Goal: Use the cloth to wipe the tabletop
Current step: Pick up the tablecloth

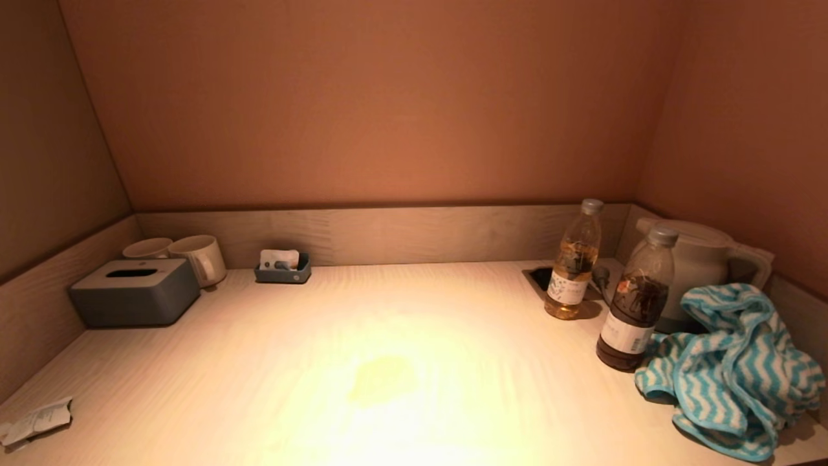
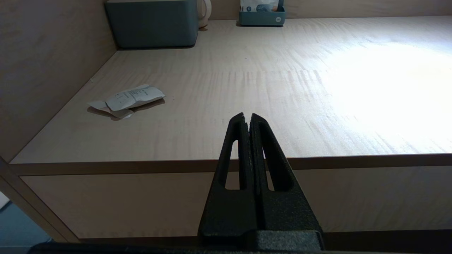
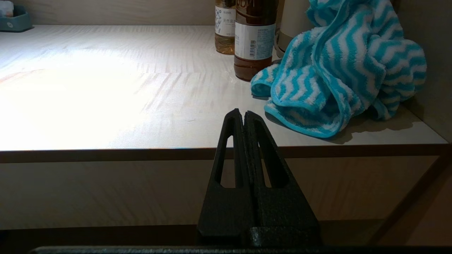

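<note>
I have both arms parked short of the front edge of the counter [image 3: 106, 106], neither yet over it. My right claw [image 3: 244, 114] is clenched on nothing, tips pressed together. The striped cloth [image 3: 335, 67] lies bunched on the counter just beyond and to the right of that claw, heaped against the side wall and touching the dark tea bottle [image 3: 255, 38] (which crowds any approach from the left). That makes the right arm the natural one to fetch it, I judge. My left claw [image 2: 247, 118] is likewise clenched and empty; ahead and to its left lies a crumpled paper slip [image 2: 129, 100]. The pale stain [image 1: 381, 378] mid-counter looks like the wiping target.
</note>
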Robot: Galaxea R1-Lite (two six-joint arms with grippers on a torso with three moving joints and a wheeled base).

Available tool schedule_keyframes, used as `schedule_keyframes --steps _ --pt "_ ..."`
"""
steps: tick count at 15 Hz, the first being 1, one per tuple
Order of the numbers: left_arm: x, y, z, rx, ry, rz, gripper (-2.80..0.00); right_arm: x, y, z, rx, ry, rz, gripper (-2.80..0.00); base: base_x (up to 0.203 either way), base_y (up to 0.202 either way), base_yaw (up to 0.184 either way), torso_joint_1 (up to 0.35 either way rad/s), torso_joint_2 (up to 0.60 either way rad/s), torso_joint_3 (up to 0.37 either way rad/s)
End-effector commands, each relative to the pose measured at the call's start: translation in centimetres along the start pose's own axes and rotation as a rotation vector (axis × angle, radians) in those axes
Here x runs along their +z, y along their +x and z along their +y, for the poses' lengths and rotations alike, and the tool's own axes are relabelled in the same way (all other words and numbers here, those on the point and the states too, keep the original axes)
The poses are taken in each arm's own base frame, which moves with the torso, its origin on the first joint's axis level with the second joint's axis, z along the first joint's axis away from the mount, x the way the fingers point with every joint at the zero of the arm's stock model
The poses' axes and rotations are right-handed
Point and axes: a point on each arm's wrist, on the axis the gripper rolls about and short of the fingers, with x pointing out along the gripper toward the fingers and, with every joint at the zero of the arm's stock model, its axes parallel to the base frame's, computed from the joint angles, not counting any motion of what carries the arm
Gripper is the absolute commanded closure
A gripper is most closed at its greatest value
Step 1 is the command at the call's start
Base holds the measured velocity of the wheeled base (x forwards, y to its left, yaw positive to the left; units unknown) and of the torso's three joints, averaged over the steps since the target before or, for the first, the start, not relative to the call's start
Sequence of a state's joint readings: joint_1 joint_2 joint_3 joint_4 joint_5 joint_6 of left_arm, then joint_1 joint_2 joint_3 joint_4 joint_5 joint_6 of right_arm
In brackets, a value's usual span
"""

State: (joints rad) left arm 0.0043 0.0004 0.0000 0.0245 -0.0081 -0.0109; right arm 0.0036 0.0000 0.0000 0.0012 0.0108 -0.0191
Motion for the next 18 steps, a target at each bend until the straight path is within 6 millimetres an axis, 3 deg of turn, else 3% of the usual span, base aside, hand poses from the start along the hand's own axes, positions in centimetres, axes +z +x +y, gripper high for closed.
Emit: schedule_keyframes --steps 1,7,9,11,14,18 --pt "0.0 0.0 0.0 0.001 -0.001 0.0 0.0 0.0 0.0 0.0 0.001 -0.008 0.002 0.0 0.0 0.0 0.0 0.0 0.0 0.0" --pt "0.0 0.0 0.0 0.001 0.0 0.0 0.0 0.1 0.0 0.0 -0.007 -0.016 -0.002 0.0 0.0 0.0 0.0 0.0 0.0 0.0" --pt "0.0 0.0 0.0 0.0 0.0 0.0 0.0 2.2 -0.7 -0.1 -0.021 -0.018 -0.053 0.0 0.0 0.0 0.0 0.0 0.0 0.0" --pt "0.0 0.0 0.0 0.001 0.0 0.0 0.0 6.8 -1.7 -0.2 -0.048 -0.015 -0.082 0.0 0.0 0.0 0.0 0.0 0.0 0.0" --pt "0.0 0.0 0.0 0.001 0.0 0.0 0.0 10.3 1.6 -0.5 -0.1 -0.016 0.126 0.0 0.0 0.0 0.0 0.0 0.0 0.0" --pt "0.0 0.0 0.0 0.001 0.0 0.0 0.0 13.1 9.6 -0.9 -0.188 0.023 0.412 0.0 0.0 0.0 0.0 0.0 0.0 0.0"
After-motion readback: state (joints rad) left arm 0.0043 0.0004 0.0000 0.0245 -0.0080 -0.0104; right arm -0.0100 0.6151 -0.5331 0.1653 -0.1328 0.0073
